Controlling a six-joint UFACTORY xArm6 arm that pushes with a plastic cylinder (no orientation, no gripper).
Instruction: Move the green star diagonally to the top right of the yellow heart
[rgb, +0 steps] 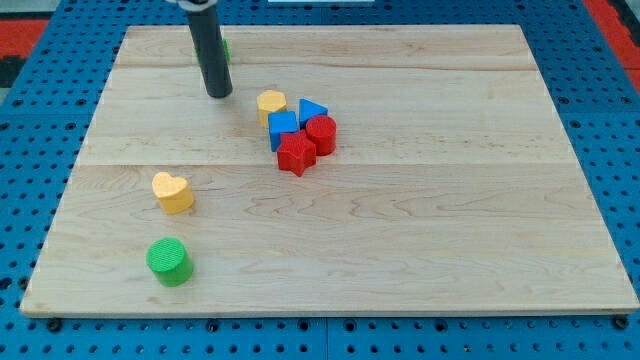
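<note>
The yellow heart (172, 192) lies at the left of the wooden board (450, 230). Only a green sliver of the green star (226, 47) shows, near the view's top edge, mostly hidden behind my dark rod. My tip (218, 95) rests on the board just below the star and well above and to the right of the heart.
A green cylinder (169, 261) stands below the heart. A tight cluster sits right of my tip: a yellow block (271, 103), a blue cube (283, 129), a blue triangle (313, 111), a red cylinder (322, 133) and a red star (296, 155).
</note>
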